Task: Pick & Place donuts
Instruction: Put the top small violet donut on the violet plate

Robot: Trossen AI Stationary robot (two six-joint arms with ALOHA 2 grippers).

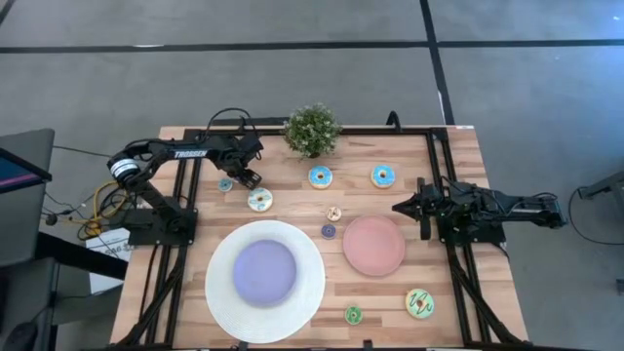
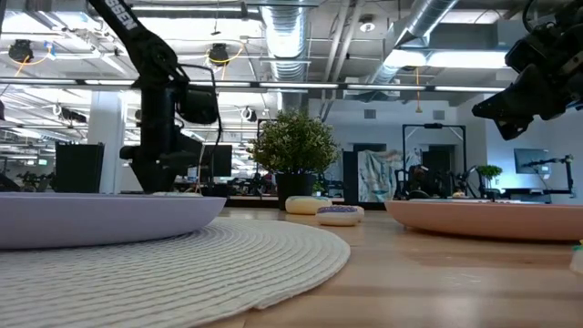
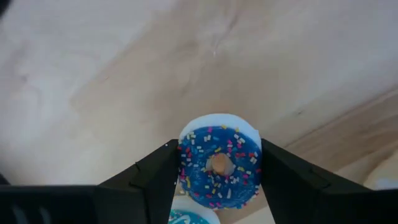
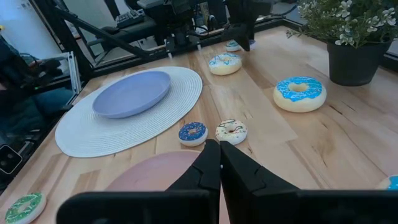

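My left gripper (image 3: 219, 186) is at the table's far left, shut on a tiny blue-iced donut with sprinkles (image 3: 217, 163), (image 1: 226, 184). A bigger white donut with teal icing (image 1: 259, 200) lies flat on the wood just beside it. Two bigger blue donuts (image 1: 320, 176), (image 1: 383, 175) lie at the far middle. A tiny white one (image 1: 333, 213) and a tiny blue one (image 1: 329, 231) lie between the plates. A tiny green one (image 1: 353, 314) and a bigger green one (image 1: 421, 303) lie near the front edge. My right gripper (image 4: 219, 163) is shut and waits above the table's right side. My left gripper pinches the tiny blue donut between its two fingers (image 3: 155, 180), which sit on opposite sides of its outer rim (image 3: 185, 169). The fingers come from above, slanting down. The donut lies level, icing up; I cannot tell whether it is off the wood.
A potted plant (image 1: 312, 129) stands at the far edge. The large white-and-purple plate (image 1: 219, 292) fills the near left, and the round pink plate (image 1: 374, 246) sits right of the middle. Bare wood lies between the far donuts and the plates.
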